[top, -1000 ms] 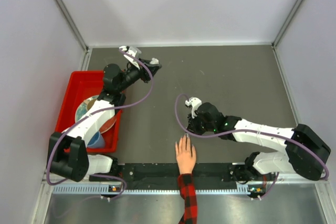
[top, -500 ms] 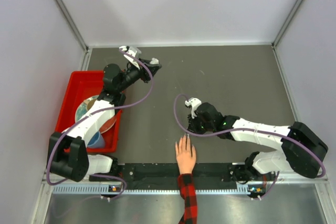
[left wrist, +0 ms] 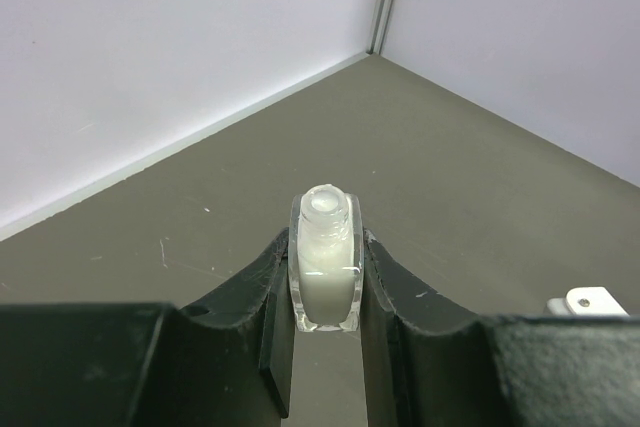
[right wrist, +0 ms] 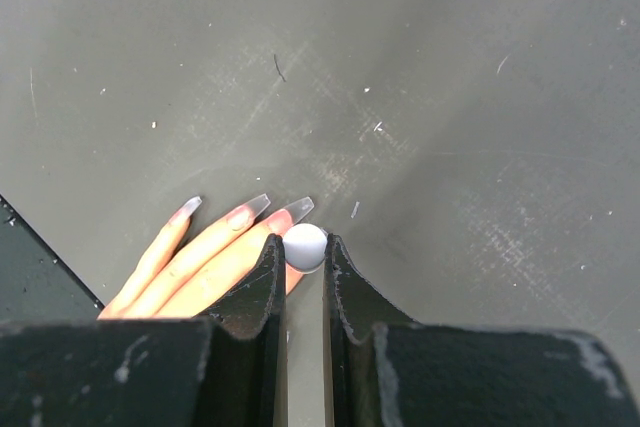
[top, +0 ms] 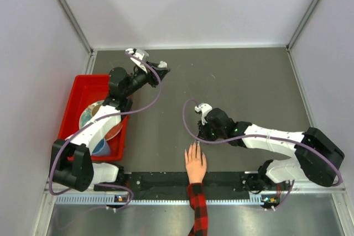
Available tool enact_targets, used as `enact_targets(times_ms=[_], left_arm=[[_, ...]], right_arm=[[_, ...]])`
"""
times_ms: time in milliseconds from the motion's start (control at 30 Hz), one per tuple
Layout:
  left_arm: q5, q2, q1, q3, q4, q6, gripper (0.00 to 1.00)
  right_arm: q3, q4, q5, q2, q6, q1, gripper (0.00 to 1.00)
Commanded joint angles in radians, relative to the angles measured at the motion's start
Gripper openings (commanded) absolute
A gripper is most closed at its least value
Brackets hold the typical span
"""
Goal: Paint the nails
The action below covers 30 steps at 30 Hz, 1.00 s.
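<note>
**Brushing at the fingertips, with the coat count unclear**

Working over the person's hand (top: 195, 164), the right end effector (right wrist: 303, 265) is pinching a small white rounded piece (right wrist: 306, 244), probably the cap of the polish brush. Its jaws are closed tight on it. The brush itself is hidden underneath. The cap is hanging right at the tip of the finger nearest the jaws, beside the nails (right wrist: 258, 204).

The hand is lying flat on the worktop (top: 249, 81) at the near edge, fingers pointing away, with the plaid sleeve (top: 198, 208) trailing back off the edge.

Well apart at the far left, the left end effector (left wrist: 326, 292) is gripping the uncapped glass bottle (left wrist: 325, 247) of white polish and holding it upright above the worktop, near the red bin (top: 69, 106).

Three long nails are showing in the right wrist view, all a similar greyish tone. Which are already coated cannot be told. The other two are out of sight there. Judging by this, painting is underway and nowhere near provably finished.
</note>
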Motion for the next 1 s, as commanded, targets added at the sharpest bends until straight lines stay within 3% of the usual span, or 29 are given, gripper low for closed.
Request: enact_targets(times_ms=[0, 967], left_arm=[[0.002, -0.028, 0.004, 0.039, 0.055, 0.015, 0.0], [-0.002, -0.032, 0.004, 0.04, 0.044, 0.027, 0.0]], right_arm=[[0.026, 0.03, 0.004, 0.004, 0.004, -0.008, 0.0], [0.041, 0.042, 0.035, 0.029, 0.001, -0.01, 0.0]])
